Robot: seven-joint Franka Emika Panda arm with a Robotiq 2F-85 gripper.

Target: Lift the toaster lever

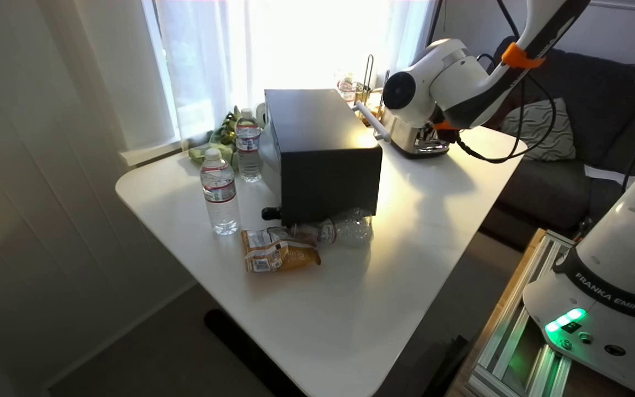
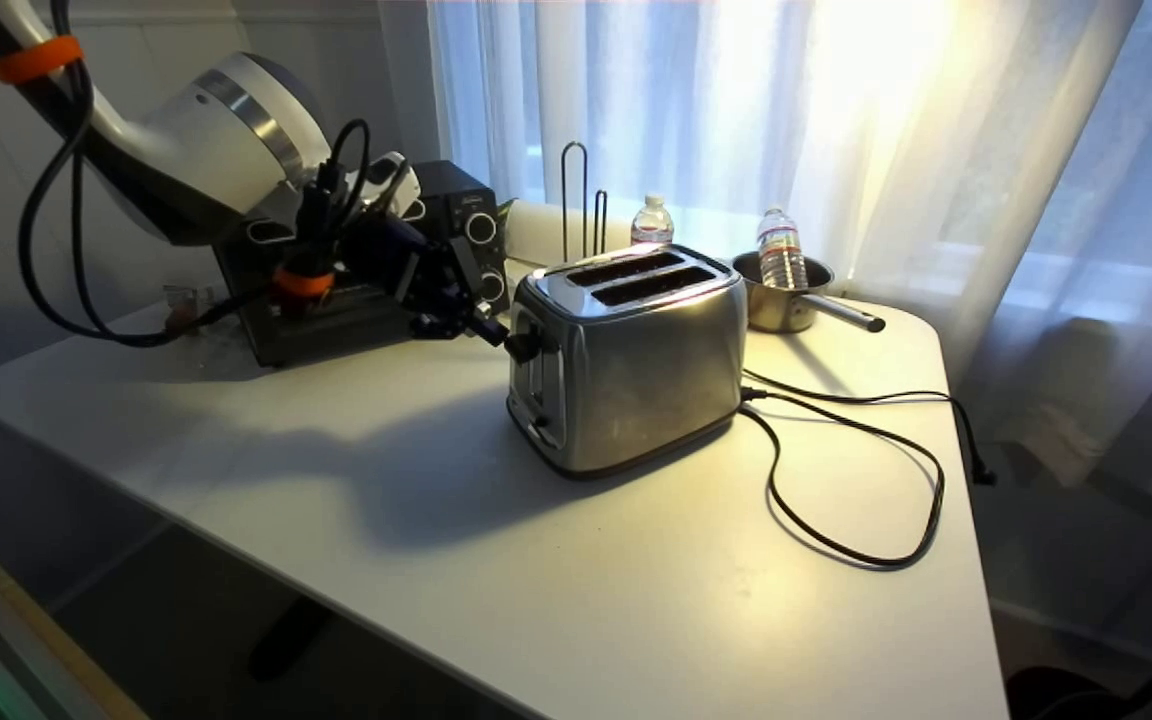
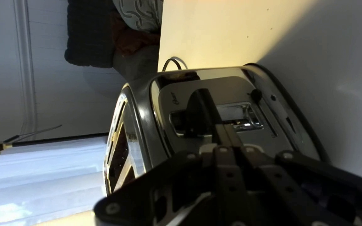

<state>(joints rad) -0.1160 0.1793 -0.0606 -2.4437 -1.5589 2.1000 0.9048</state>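
Gripper (image 3: 228, 133) sits nearest the camera in the wrist view, filling the lower part. Fingers pressed together, tips side by side.

Sheer curtains (image 2: 676, 110) across the back. Dark sofa (image 1: 538, 187) beyond the table (image 2: 636, 580) in an exterior view; white top, in both exterior views. Arm (image 1: 455, 82) reaches over it, also in both exterior views, wrist low above the surface.

Black oven (image 1: 328, 184) on the tabletop, partly behind the arm in an exterior view, front knobs (image 2: 481, 228) visible there. Steel toaster (image 2: 656, 380) upright near the oven, bread slots (image 2: 654, 286) facing up, control end toward the gripper; in an exterior view the arm covers part of it.

Saucepan (image 2: 781, 308) just behind the toaster, tilted bottle (image 2: 781, 250) inside. Another bottle (image 2: 652, 222) behind the toaster, lower part hidden. In an exterior view: water bottle (image 1: 219, 193) upright near the oven, second water bottle (image 1: 248, 146) upright just beside it, clear bottle (image 1: 353, 229) on its side at the oven's foot. Orange snack bag (image 1: 279, 251) next to that one; can't tell if they touch. Black cord (image 2: 874, 565) loops on the table past the toaster.

Toaster lever (image 3: 198, 111): black, on the end face, at the top end of its slot. Gripper tips are right at it in the wrist view. Contact or tiny gap, can't tell.
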